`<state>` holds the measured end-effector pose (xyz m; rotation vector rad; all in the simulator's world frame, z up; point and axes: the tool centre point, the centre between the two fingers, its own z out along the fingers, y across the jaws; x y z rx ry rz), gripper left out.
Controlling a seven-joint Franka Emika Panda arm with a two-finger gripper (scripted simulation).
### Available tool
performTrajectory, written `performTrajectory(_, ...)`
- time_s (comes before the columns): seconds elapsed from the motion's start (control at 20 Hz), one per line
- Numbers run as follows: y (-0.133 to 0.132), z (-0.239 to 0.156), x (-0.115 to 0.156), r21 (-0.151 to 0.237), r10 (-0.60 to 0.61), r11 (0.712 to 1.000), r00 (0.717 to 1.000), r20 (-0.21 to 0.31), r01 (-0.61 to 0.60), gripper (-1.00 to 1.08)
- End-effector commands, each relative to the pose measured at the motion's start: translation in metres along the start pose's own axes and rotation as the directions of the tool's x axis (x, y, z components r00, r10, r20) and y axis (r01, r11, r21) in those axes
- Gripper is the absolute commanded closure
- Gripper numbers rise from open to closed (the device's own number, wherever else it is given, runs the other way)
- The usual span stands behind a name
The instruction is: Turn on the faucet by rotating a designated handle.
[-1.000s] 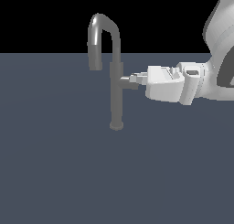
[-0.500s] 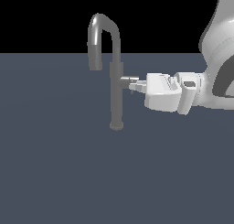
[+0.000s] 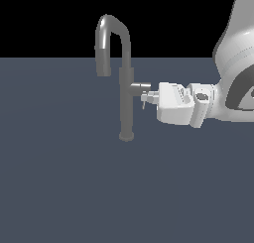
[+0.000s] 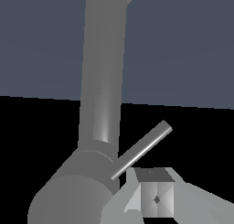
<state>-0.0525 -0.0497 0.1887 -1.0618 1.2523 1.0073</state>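
- Faucet (image 3: pixel 126 95) stands upright on the dark table (image 3: pixel 64 187), toward the middle of the exterior view, its arched spout curling down on that view's left.
- Its handle (image 3: pixel 144 104) is a thin rod on a short stub that sticks out of the column toward the exterior view's right; in the wrist view the rod (image 4: pixel 142 149) slants away from the stub's end.
- I have the gripper (image 3: pixel 148 97) reaching in level from the exterior view's right, its tip right at the stub and the rod.
- I cannot tell how the jaws stand: only one finger pad (image 4: pixel 155 198) shows in the wrist view, just beside the rod's root, and the exterior view is too small to settle it.
- I judge the step in hand to be pushing the rod around the stub's axis.
- To do it well, I would press near the rod's free end for leverage, sweep in an arc about the stub and not a straight line, and go slowly so the pad does not slide off the thin metal.
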Motion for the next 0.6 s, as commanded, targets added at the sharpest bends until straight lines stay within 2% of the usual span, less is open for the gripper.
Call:
performTrajectory(0.0,-0.004,0.0,0.012,0.004,0.012,1.0,1.0,-0.008,-0.012,1.08)
performTrajectory(0.55,-0.017,-0.001,0.053,0.011,0.058,0.998,0.998,-0.02,-0.057,1.08)
